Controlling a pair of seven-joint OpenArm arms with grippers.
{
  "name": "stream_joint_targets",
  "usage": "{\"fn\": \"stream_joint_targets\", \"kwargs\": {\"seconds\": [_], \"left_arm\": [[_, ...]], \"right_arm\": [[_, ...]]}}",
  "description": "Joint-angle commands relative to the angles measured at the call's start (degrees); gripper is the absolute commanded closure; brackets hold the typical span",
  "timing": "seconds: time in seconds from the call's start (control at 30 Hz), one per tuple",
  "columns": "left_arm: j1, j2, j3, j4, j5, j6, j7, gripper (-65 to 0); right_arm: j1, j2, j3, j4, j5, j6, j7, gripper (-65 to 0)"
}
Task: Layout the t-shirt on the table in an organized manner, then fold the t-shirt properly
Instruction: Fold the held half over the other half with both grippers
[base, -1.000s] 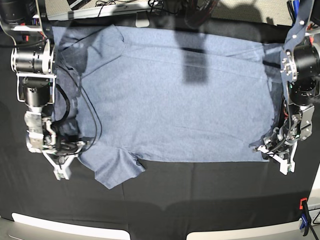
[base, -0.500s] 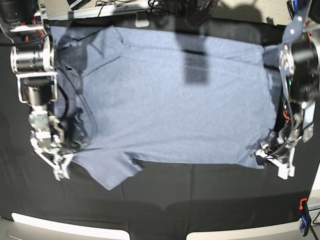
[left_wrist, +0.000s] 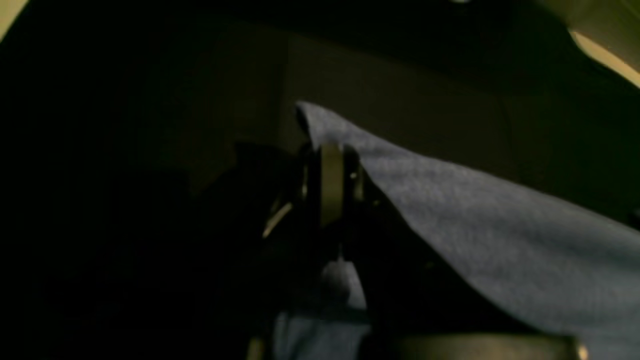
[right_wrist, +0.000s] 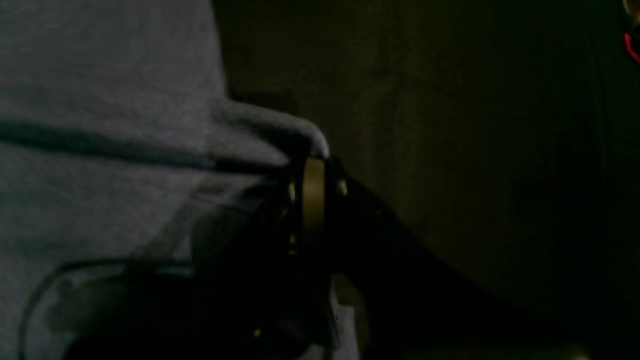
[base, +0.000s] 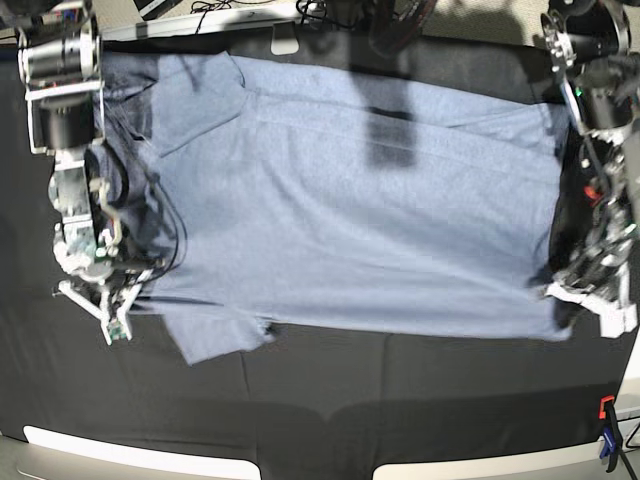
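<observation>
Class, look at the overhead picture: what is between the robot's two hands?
In the base view, the t-shirt spans the whole stretch, its near edge held up off the table, from the right hand to the left hand.

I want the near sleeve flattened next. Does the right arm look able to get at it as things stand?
Probably not yet: the right gripper is right beside the sleeve, nothing between, but it is shut on the t-shirt edge and would need to let go.

Dim blurred wrist views, brighter base view, soft shadows
</observation>
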Motion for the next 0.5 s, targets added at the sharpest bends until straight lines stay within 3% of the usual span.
{"fn": "stream_joint_targets", "kwargs": {"seconds": [0.0, 0.13, 0.37, 0.47], "left_arm": [[-0.9, -1.1, -1.7, 1.8, -1.1, 0.2, -2.3, 0.0], [0.6, -1.4, -5.1, 2.7, -1.4, -2.6, -1.0, 0.0], [4.7, -1.4, -5.7, 2.7, -3.6, -4.8, -0.8, 0.0], [5.9, -1.4, -5.7, 2.7, -3.5, -7.3, -1.4, 0.0]], "right_arm": [[0.9, 1.1, 0.4, 2.0, -0.8, -1.4, 0.8, 0.0], [-2.0, 1.1, 0.4, 6.4, -0.8, -1.4, 0.5, 0.0], [-9.1, 1.1, 0.4, 17.1, -1.5, -4.4, -0.5, 0.0], [-13.1, 1.1, 0.4, 22.5, -4.3, -5.9, -0.8, 0.0]]}}
